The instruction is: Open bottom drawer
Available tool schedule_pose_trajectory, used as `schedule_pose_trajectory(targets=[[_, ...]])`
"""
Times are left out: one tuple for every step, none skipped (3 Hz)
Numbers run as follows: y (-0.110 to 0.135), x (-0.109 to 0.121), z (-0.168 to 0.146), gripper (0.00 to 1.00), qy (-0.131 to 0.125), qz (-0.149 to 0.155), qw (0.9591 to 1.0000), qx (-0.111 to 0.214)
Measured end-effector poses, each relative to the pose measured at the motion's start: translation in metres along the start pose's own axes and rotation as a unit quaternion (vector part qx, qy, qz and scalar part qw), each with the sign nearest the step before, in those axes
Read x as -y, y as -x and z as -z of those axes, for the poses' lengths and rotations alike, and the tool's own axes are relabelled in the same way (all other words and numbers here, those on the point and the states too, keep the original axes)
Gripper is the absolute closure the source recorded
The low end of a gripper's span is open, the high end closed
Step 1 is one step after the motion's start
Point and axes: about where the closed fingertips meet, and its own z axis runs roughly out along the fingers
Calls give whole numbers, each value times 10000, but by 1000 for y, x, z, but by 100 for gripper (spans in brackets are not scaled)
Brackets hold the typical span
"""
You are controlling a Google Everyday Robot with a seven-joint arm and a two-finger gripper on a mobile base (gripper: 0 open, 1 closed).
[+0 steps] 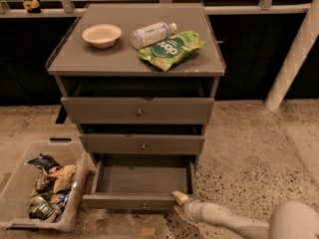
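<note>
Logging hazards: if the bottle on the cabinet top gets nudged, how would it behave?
The bottle lies on its side, so it would probably roll; the green bag beside it might block it one way. It looks like plastic, so likely light. The gripper is far below, by the open bottom drawer's front right corner.

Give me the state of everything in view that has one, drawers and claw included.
bottom drawer: pulled out, inside empty
middle drawer: pushed in
top drawer: pushed in
claw: low, at the right end of the bottom drawer's front
bowl: upright, empty
bottle: lying on its side, capped
green bag: lying flat beside the bottle
floor bin: holding wrappers
</note>
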Motion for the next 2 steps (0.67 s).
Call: schedule_pose_trajectory(targets=[[1, 3, 3, 100, 0, 0, 10000, 0], [0, 0, 4, 100, -19, 31, 10000, 10]])
